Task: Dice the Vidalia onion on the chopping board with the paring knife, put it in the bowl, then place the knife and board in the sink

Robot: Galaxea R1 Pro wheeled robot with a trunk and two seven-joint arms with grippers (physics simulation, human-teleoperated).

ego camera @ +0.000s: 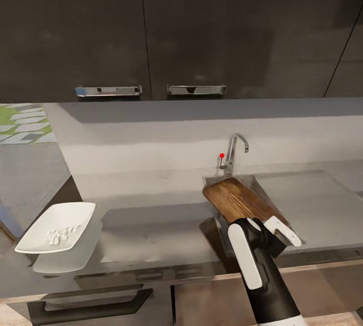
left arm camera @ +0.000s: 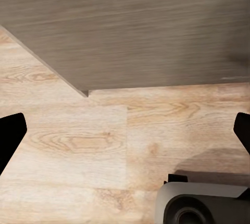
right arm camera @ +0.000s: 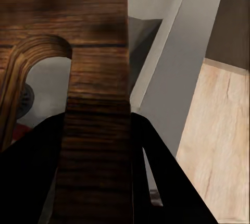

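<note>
The right claw [right arm camera: 96,166] grips the chopping board [right arm camera: 78,36] at its handle end, its dark fingers [right arm camera: 166,182] on either side of the wooden bar beside the slot. Through the slot a round drain [right arm camera: 25,101] shows. Past the board run the grey table [right arm camera: 177,78] edge and light wood floor [right arm camera: 219,130].

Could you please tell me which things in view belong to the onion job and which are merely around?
Job: chopping board held in the right gripper over the sink; bowl with diced onion; countertop.
Merely around: tap; cabinet handles; wood floor.
</note>
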